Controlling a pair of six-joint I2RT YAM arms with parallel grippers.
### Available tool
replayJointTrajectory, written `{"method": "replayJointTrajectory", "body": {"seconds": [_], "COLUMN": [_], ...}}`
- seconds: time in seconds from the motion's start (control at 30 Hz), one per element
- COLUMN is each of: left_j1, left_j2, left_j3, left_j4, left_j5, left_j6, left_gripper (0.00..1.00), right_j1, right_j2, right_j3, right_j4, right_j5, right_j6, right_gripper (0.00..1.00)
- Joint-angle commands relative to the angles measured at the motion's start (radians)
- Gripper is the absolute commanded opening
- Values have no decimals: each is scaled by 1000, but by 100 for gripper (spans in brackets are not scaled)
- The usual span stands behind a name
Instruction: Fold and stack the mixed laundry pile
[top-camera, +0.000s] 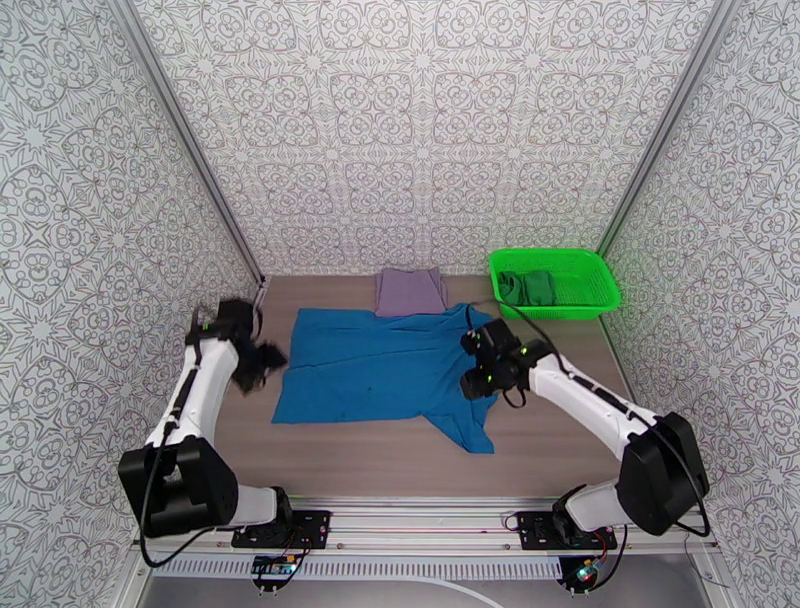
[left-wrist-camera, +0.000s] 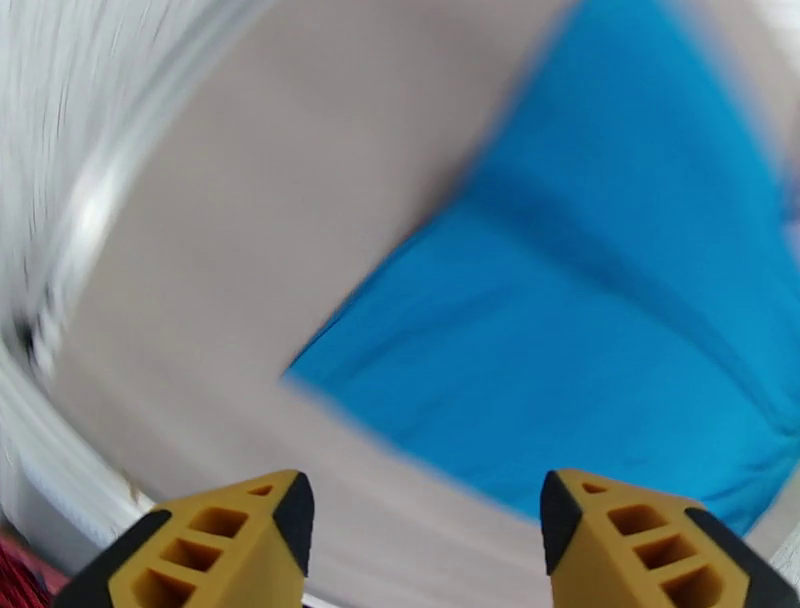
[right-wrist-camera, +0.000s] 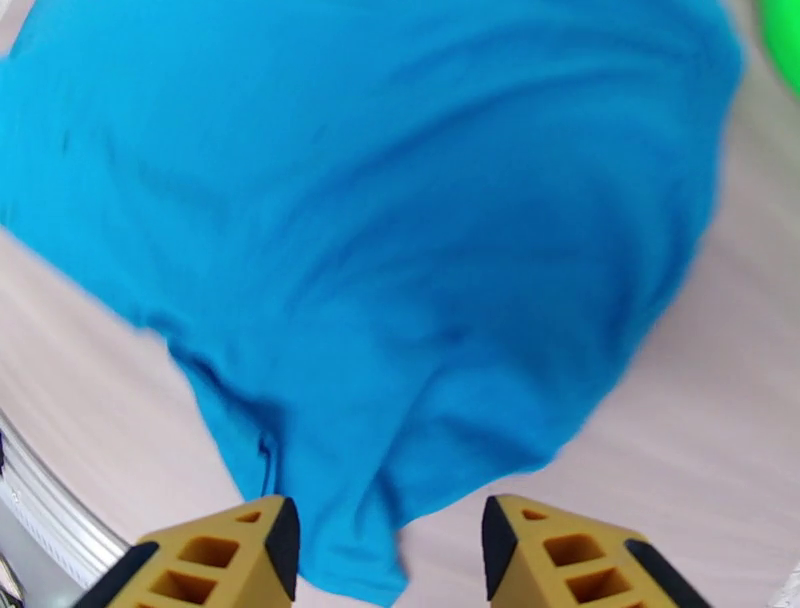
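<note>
The bright blue shirt (top-camera: 380, 370) lies spread flat in the middle of the table, one sleeve trailing toward the near right. A folded lavender-grey garment (top-camera: 410, 292) rests just behind it. The dark green garment (top-camera: 527, 287) is bunched inside the green basket. My left gripper (top-camera: 260, 363) hovers at the shirt's left edge; in the left wrist view it (left-wrist-camera: 425, 500) is open above bare table with the shirt (left-wrist-camera: 620, 300) ahead. My right gripper (top-camera: 480, 378) hangs over the shirt's right side; the right wrist view shows it (right-wrist-camera: 390, 520) open, the blue cloth (right-wrist-camera: 400, 250) lying below.
The bright green mesh basket (top-camera: 590, 300) stands at the back right corner. Patterned walls close in the table on three sides. Bare wooden table (top-camera: 400, 455) runs along the near edge in front of the shirt, bounded by a metal rail.
</note>
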Motion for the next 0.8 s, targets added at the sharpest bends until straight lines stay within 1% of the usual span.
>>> {"method": "replayJointTrajectory", "body": {"seconds": [0.0,0.07,0.13,0.23,0.43,0.63,0.77], "left_j1": [54,52,46,36,25,1,-28], "left_j2": [-48,-34,-17,24,129,238,310], "left_j3": [-88,-134,-181,-211,-199,-187,-181], "left_j4": [57,77,140,208,292,373,419], "left_j5": [46,43,55,29,7,38,60], "left_j6": [-72,-94,-119,-155,-172,-181,-190], "left_gripper": [62,62,62,62,62,61,56], "right_j1": [37,49,55,56,56,58,65], "right_j2": [-37,-32,-23,-3,16,30,33], "right_j3": [-44,-65,-82,-89,-87,-85,-77], "right_j4": [104,120,138,152,163,160,128], "right_j5": [-39,-48,-61,-72,-78,-74,-47], "right_j6": [33,33,28,18,14,29,39], "right_gripper": [52,52,52,52,53,52,52]}}
